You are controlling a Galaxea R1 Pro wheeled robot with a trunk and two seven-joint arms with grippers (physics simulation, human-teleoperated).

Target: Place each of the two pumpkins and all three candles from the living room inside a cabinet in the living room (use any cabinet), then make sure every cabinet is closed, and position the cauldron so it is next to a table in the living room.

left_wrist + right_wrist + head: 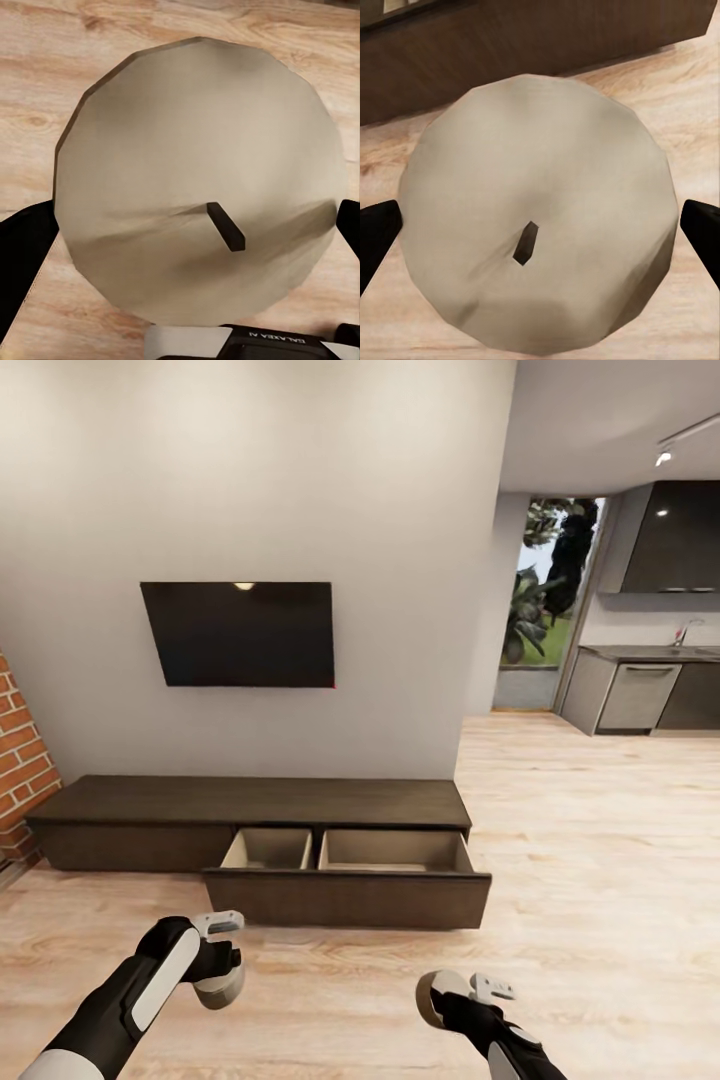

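Ahead, cabinet, drawer open, empty

Cabinet below wall television

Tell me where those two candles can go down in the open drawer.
Both compartments of the cabinet drawer look bare: the smaller left one and the wider right one, split by a divider. Each pincer, left and right, carries a candle.

Light wood floor, long dark-brown cabinet standing on it, 1 wide drawer pulled open
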